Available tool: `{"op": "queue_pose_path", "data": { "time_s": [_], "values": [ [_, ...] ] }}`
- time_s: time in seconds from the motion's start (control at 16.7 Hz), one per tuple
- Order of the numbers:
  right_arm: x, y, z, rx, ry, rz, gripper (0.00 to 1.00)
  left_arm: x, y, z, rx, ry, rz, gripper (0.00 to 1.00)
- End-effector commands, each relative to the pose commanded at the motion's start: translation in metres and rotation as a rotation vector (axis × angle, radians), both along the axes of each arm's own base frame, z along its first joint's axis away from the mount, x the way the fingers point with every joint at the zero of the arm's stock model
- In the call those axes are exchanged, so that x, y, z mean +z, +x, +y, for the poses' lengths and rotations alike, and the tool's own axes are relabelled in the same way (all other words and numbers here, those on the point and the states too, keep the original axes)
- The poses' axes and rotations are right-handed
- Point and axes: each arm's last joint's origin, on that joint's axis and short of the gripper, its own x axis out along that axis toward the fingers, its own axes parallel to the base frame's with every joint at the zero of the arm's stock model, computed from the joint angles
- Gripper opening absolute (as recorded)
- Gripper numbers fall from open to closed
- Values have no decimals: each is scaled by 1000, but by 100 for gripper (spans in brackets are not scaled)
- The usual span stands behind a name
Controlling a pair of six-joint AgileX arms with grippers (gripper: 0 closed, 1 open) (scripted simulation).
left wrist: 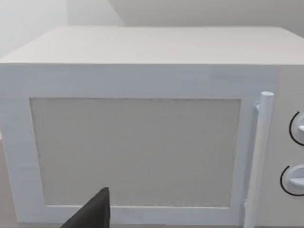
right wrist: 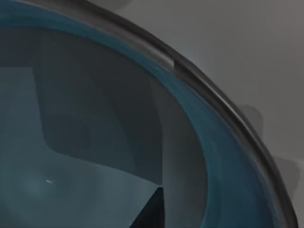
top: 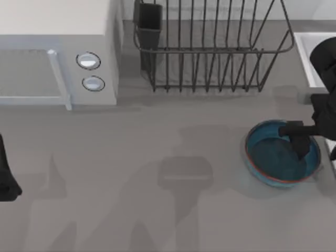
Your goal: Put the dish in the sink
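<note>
The blue dish (top: 282, 160) sits on the grey surface (top: 157, 210) at about four o'clock in the top view, near its right edge. The right end effector (top: 300, 140) hangs over the dish's far rim, roughly at the bowl's one o'clock, with its fingers reaching down inside; I cannot tell how wide they stand or whether they have the rim pinched. The right wrist view looks close into the dark glazed inside, with the rim curving past.

Risks: a shallow, smooth rim gives little to bite on, so a thin or off-centre grip could let the bowl tilt or slip on lifting. Beyond it, at two o'clock, lies the white sink (top: 308, 58), partly hidden by the arm; its raised rim could catch a low-carried dish. The wire dish rack (top: 210, 47) stands just beside that path at twelve o'clock.

The left end effector (top: 6, 178) is parked at nine o'clock, facing the microwave (left wrist: 142, 142).
</note>
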Motion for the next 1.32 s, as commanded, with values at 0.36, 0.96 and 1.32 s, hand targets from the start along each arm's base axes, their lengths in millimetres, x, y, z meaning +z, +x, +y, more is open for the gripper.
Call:
{"op": "queue_pose_path", "data": {
  "time_s": [0.36,0.96,1.32],
  "values": [
    [0,0,0,0,0,0,2,0,0,0,0,0,0,100],
    [1,0,0,-1,-1,-2,0,0,0,0,0,0,0,100],
    [55,12,3,1,-3,3,0,0,0,0,0,0,0,100]
  ]
}}
